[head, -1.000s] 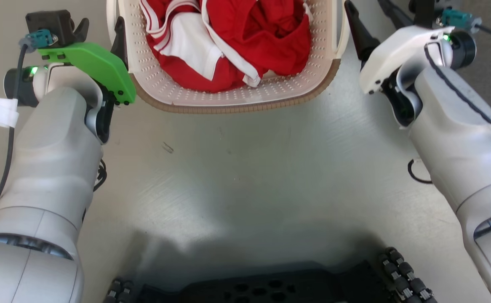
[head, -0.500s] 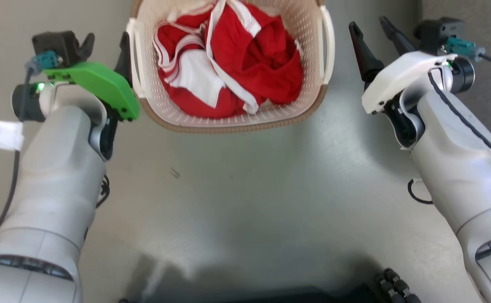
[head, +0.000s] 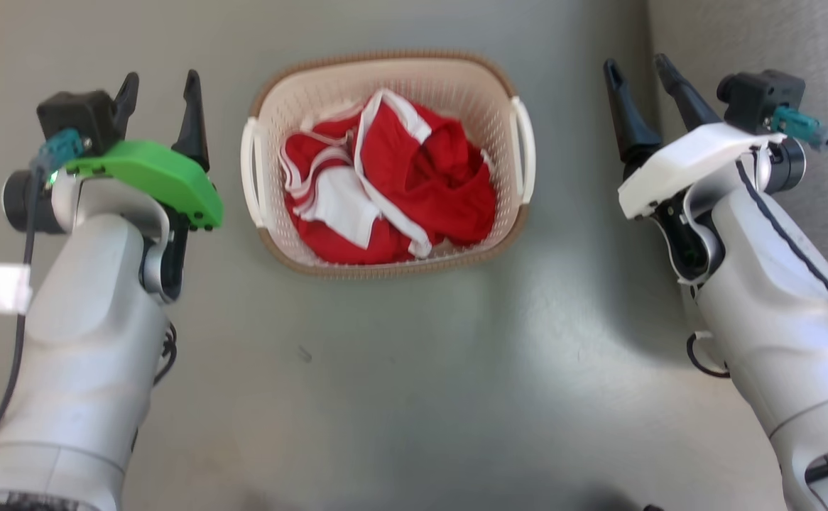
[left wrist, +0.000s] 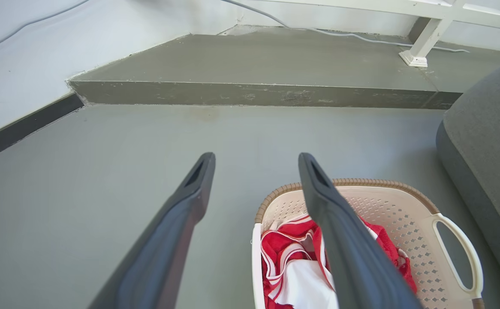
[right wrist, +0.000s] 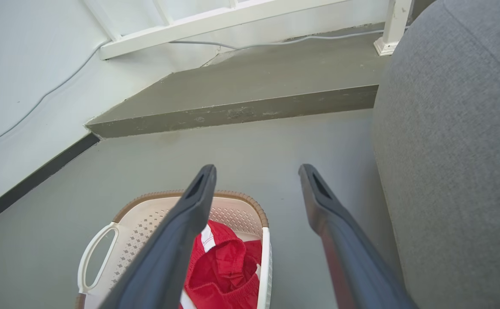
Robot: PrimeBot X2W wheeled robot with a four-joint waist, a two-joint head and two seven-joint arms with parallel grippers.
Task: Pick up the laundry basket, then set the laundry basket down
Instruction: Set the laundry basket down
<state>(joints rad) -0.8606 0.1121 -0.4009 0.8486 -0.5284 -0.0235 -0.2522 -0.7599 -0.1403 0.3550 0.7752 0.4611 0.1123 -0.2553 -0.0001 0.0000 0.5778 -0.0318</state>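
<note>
Laundry basket (head: 393, 79): cream, brown rim, standing on the grey floor (head: 400, 369), at 12 o'clock in the head view.
Contents: red and white clothes (head: 414, 184), heaped inside.
Left gripper (head: 162, 77): at the basket's 9 o'clock, apart from its white handle; fingers spread wide, holding nothing.
Right gripper (head: 635, 62): at the basket's 3 o'clock, well apart; fingers spread wide, empty.
Grey sofa (right wrist: 456, 128): at the right gripper's 3 o'clock.
Raised step (left wrist: 254, 92): beyond the basket.
</note>
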